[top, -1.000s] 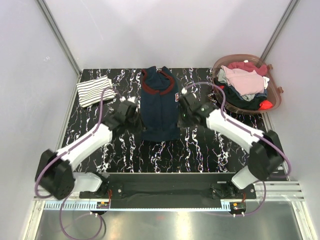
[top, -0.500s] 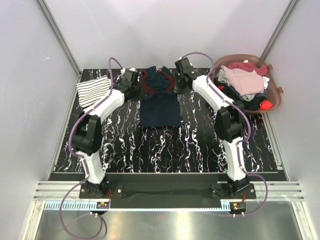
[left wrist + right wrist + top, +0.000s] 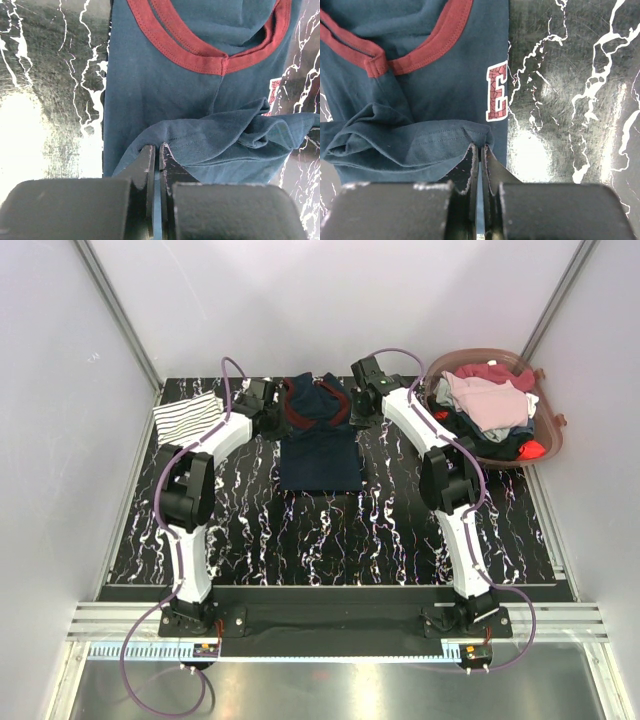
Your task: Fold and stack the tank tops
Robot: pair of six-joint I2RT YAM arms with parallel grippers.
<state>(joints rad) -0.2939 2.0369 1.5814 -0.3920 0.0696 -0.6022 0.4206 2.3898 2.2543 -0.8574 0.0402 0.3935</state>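
From the top external view, a soft dark navy tank top with dark red neck and armhole trim lies on the black, white-veined marble-pattern tabletop, neckline at the far end. Its near part looks doubled up, so the cloth forms a short rectangle. The left end effector sits at the navy tank top's left side edge and the right end effector at its right side edge, both arms stretched far out. A folded white striped tank top with thin navy lines rests well to the left of the navy tank top, apart from it. A brownish oval plastic basket heaped with pink, white and dark clothes stands well to its right.

In the left wrist view, the left end effector is closed, its two dark fingers pinching a raised, bunched edge of the navy tank top. Beyond that fold the dark red trim curves across flat cloth. Glossy tabletop shows to the left of the garment.

In the right wrist view, the right end effector is likewise clamped on a hemmed edge of the navy tank top, which bunches away to the left. A red letter patch with a white outline sits on the garment just beyond the fingertips, near its edge, with the tabletop on the right.
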